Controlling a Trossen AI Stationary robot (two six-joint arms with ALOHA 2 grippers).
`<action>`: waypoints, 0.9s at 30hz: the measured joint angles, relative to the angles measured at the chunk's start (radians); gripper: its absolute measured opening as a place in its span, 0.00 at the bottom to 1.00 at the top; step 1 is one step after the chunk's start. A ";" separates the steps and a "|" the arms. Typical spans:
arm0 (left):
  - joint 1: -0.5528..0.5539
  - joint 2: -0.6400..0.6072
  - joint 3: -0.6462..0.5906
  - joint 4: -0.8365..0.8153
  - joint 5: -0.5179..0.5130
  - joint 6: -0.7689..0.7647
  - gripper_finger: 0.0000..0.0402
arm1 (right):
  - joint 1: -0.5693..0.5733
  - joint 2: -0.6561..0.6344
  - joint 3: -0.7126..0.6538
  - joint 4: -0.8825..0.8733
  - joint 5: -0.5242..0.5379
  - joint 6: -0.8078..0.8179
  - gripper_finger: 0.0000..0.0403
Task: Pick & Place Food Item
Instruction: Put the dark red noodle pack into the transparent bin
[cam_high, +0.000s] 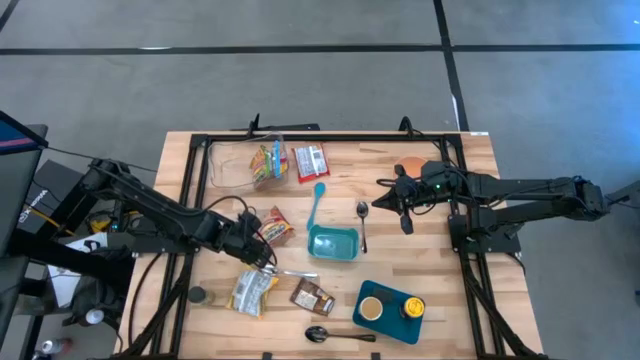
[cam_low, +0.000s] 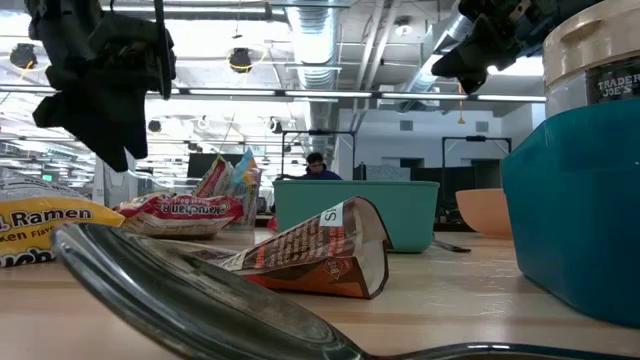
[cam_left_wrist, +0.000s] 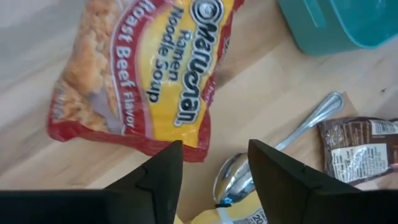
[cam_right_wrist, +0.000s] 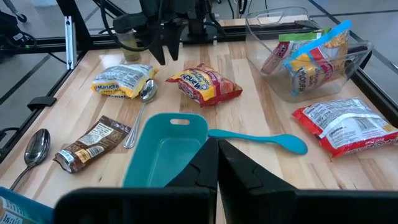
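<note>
A red Maruchan ramen packet (cam_left_wrist: 143, 68) lies flat on the wooden table (cam_high: 430, 250), left of centre (cam_high: 277, 225). My left gripper (cam_left_wrist: 211, 165) hangs open just above the packet's near corner and the bowl of a metal spoon (cam_left_wrist: 233, 177), pointing steeply down and touching neither. The right wrist view shows it (cam_right_wrist: 163, 53) between the red packet (cam_right_wrist: 204, 84) and a yellow ramen packet (cam_right_wrist: 123, 81). My right gripper (cam_right_wrist: 217, 152) is shut and held high at the table's right (cam_high: 380, 203), holding nothing.
A teal tub (cam_high: 333, 242) with a teal ladle (cam_high: 318, 200) sits mid-table. A clear bin (cam_high: 245, 160) of snack packs and a red-white packet (cam_high: 310, 162) lie at the far side. A brown packet (cam_high: 312, 297), spoons, a teal tray (cam_high: 388, 312) and an orange bowl (cam_high: 412, 167) stand around.
</note>
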 joint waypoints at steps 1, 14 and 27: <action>0.000 0.000 -0.009 0.009 0.003 0.000 0.42 | 0.000 0.000 0.000 0.000 0.000 0.000 0.00; 0.000 0.000 -0.056 0.047 0.030 0.002 0.33 | 0.000 0.002 0.000 0.000 0.000 0.000 0.00; 0.000 0.040 -0.056 0.057 -0.007 0.005 0.24 | 0.000 0.002 0.000 -0.001 0.000 -0.002 0.00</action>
